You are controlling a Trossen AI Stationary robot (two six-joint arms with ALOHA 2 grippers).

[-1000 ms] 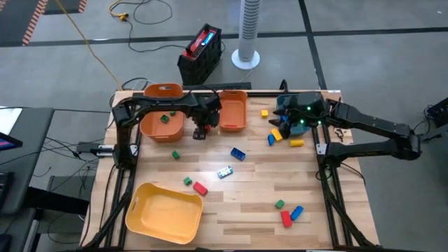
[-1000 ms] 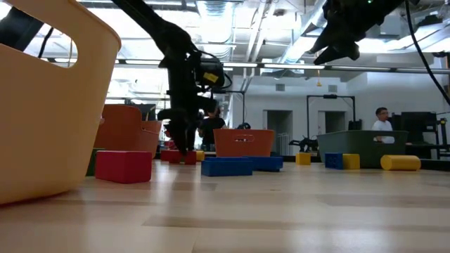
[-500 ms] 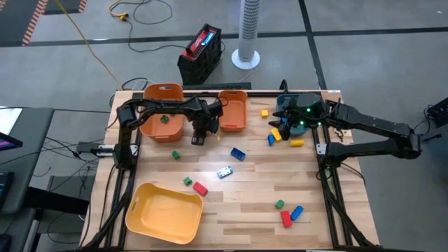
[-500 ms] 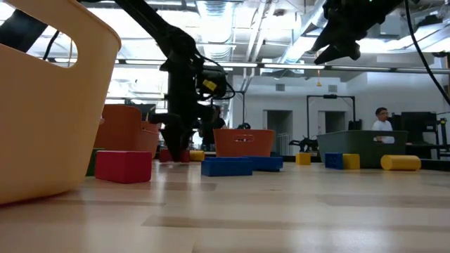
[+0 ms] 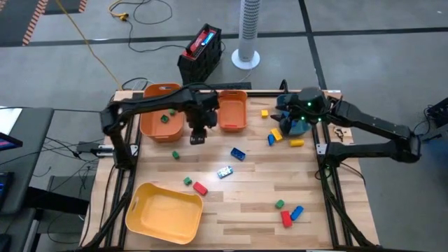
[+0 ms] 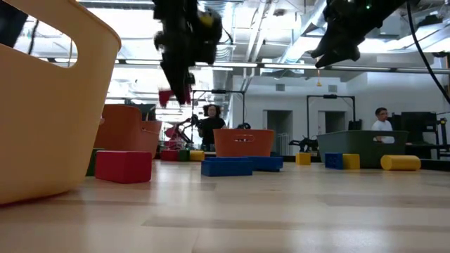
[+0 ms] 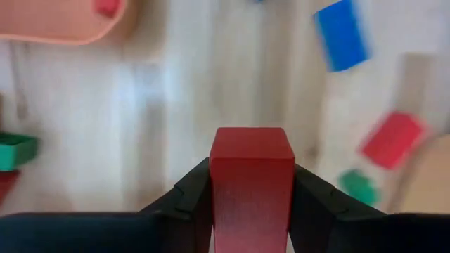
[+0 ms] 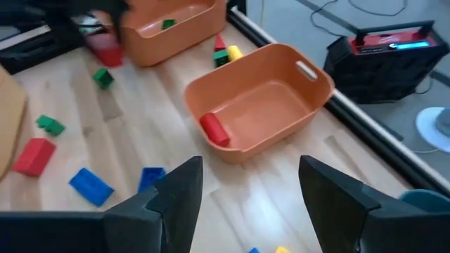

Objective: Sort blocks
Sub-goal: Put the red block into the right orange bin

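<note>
Small red, green, blue and yellow blocks lie scattered on the wooden table. My left gripper (image 5: 198, 135) hangs above the table in front of the two orange bins, shut on a red block (image 7: 251, 176), which also shows high up in the low view as the red block (image 6: 166, 97). My right gripper (image 5: 294, 124) hovers open over the teal bin (image 5: 285, 103) at the table's far right; its fingers (image 8: 176, 193) stand wide apart. Loose blocks include a blue one (image 5: 239, 153), a green one (image 5: 176, 155) and a red one (image 5: 201, 188). My left gripper pinches the red block between its two fingers (image 7: 188, 197), which sit on two opposite side faces (image 7: 219, 184). The fingers come from above, pointing down. The block is lifted clear of the table and stands out beyond the fingertips.
One orange bin (image 5: 162, 124) holds a green block (image 5: 164, 118); the other orange bin (image 5: 233, 112) holds a red cylinder (image 8: 214, 130). A yellow bin (image 5: 164, 210) sits at the near left. More blocks lie near the teal bin (image 5: 297, 143) and at the near right (image 5: 286, 218).
My left gripper has risen from the tabletop with the red block between its fingers; the block, which stood on the table a second ago, is now lifted clear and high above it. My right arm has barely moved.
</note>
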